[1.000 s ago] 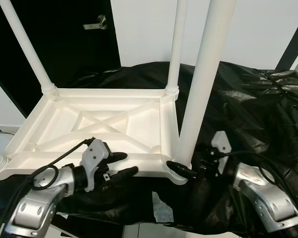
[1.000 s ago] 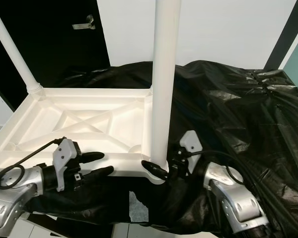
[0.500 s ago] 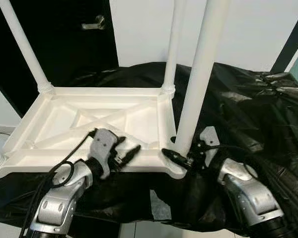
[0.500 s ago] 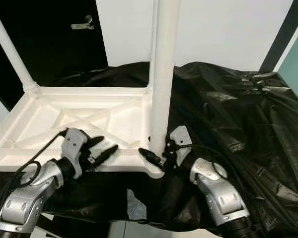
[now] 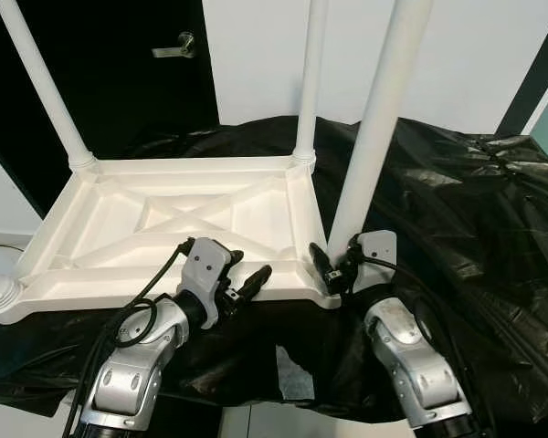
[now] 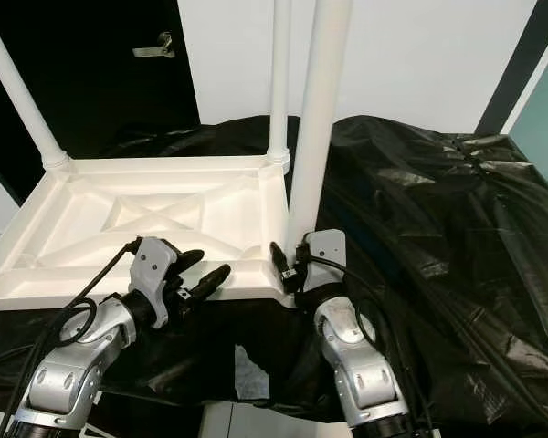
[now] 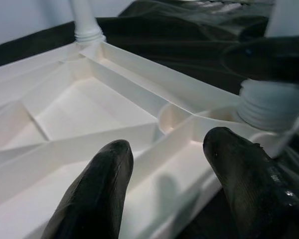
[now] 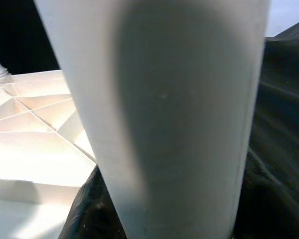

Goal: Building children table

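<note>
Before us a black plastic sheet (image 5: 457,210) covers the surface, with a white wall and a dark door (image 5: 119,64) behind; on the sheet lies the white table top (image 5: 164,228), upside down at left centre of the frame, its legs pointing straight up.

Our right gripper (image 5: 333,266) sits at the base of the near right leg (image 5: 374,137), fingers open around it. Our left gripper (image 7: 164,169) reaches up from the lower left, fingers (image 7: 97,189) apart over the table top's near rim.
</note>
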Controlling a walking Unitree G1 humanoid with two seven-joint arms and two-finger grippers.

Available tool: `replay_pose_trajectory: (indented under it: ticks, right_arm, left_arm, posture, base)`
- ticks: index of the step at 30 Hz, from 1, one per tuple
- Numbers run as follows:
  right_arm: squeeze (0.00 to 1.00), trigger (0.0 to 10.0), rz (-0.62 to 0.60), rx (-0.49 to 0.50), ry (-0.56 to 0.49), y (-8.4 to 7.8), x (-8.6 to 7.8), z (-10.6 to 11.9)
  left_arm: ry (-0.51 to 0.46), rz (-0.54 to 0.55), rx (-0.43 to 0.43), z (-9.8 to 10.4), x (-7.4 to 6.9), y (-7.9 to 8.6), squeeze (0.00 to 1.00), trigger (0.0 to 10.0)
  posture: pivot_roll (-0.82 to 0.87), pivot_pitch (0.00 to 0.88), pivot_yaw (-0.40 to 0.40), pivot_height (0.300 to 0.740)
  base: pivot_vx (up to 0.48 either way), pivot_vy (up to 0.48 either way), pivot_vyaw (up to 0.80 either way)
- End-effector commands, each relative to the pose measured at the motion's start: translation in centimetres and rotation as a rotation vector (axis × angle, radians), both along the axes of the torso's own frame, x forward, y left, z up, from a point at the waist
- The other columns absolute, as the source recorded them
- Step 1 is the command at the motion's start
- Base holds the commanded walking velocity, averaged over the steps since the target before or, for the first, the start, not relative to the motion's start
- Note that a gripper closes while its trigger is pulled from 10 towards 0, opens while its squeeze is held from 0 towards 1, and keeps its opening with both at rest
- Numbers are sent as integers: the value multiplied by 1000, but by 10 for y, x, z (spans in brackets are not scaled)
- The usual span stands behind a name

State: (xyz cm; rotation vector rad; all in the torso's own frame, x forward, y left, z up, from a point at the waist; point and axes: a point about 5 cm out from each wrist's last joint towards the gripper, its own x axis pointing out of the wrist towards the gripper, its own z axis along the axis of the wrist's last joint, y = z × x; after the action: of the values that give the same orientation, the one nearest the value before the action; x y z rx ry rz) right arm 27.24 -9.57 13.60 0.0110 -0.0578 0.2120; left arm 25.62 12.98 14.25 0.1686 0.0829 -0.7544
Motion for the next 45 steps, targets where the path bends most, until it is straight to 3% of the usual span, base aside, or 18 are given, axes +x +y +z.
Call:
replay_pose_trajectory:
  ticks: [1, 8, 9, 10, 12, 16, 17, 18, 19, 24, 25, 29, 31, 32, 33, 39, 45]
  right_arm:
    - [0, 10000, -46, -6, 50, -6, -1, -11]
    - [0, 10000, -54, -2, 22, -11, -2, -7]
    - [208, 10000, -50, -4, 13, -12, -2, -5]
    - [1000, 10000, -24, -7, -2, -14, -4, -3]
    - [1000, 10000, -7, -9, -12, -16, -5, -2]
    - [1000, 10000, 85, -33, -63, -35, -10, 6]
    - [353, 10000, 129, -33, -57, -43, -11, 7]
    - [353, 10000, 129, -33, -57, -43, -11, 7]
    - [0, 10000, 183, -40, -55, -50, -12, 8]
    - [0, 10000, 329, -71, -45, -59, -13, 11]
    - [0, 10000, 415, -100, -35, -60, -10, 12]
    - [0, 10000, 584, -175, -20, -51, 4, 10]
    - [0, 10000, 584, -175, -20, -51, 4, 10]
    - [0, 4627, 619, -189, -22, -46, 7, 10]
    - [0, 235, 643, -194, -22, -42, 9, 9]
    - [0, 0, 691, -187, -12, -36, 9, 5]
    - [0, 0, 650, -162, -8, -37, 9, 2]
  left_arm:
    - [6, -46, -20, -1, -6, -2, 0, 10000]
    - [9, -126, -13, 0, -14, 3, 0, 10000]
    - [9, -129, -6, -1, -14, 4, 0, 10000]
    - [14, -132, 3, -1, -14, 6, 0, 10000]
    - [17, -134, 8, -1, -14, 7, 0, 10000]
    - [25, -150, 10, 0, -17, 8, 0, 10000]
    - [29, -159, 17, -1, -18, 8, 0, 10000]
    - [29, -159, 17, -1, -18, 8, 0, 10000]
    - [36, -173, 20, -2, -20, 7, 0, 10000]
    - [53, -206, 14, -2, -24, 6, 0, 10000]
    - [60, -234, 5, -1, -26, 4, 0, 10000]
    - [116, -335, -49, 0, -35, -1, 0, 10000]
    - [116, -335, -49, 0, -35, -1, 0, 10000]
    - [120, -359, -63, 1, -37, -2, 0, 10000]
    - [126, -378, -75, 2, -39, -4, 0, 10000]
    - [131, -407, -68, 0, -42, -6, 0, 10000]
    - [128, -406, -49, -4, -37, -9, 0, 10000]
  posture:
    - [26, 0, -5, 740]
    - [25, 0, -6, 740]
    - [24, 0, -5, 740]
    - [22, 0, -7, 740]
    - [21, 0, -7, 740]
    - [13, 0, -4, 740]
    - [9, 0, -1, 740]
    - [9, 0, -1, 740]
    - [6, 0, 3, 740]
    - [4, 0, 16, 740]
    - [2, 0, 22, 740]
    - [2, 0, 19, 740]
    - [2, 0, 19, 740]
    - [5, 0, 14, 740]
    - [11, 0, 7, 740]
    - [6, 0, -3, 740]
    - [0, 0, -16, 740]
  base:
    - [0, 0, 0]
    - [0, 0, 0]
    - [0, 0, 0]
    - [0, 0, 0]
    - [0, 0, 0]
    - [0, 0, 0]
    - [0, 0, 0]
    - [0, 0, 0]
    - [0, 0, 0]
    - [0, 0, 0]
    - [0, 0, 0]
    - [0, 0, 0]
    - [0, 0, 0]
    - [0, 0, 0]
    - [0, 0, 0]
    - [0, 0, 0]
    - [0, 0, 0]
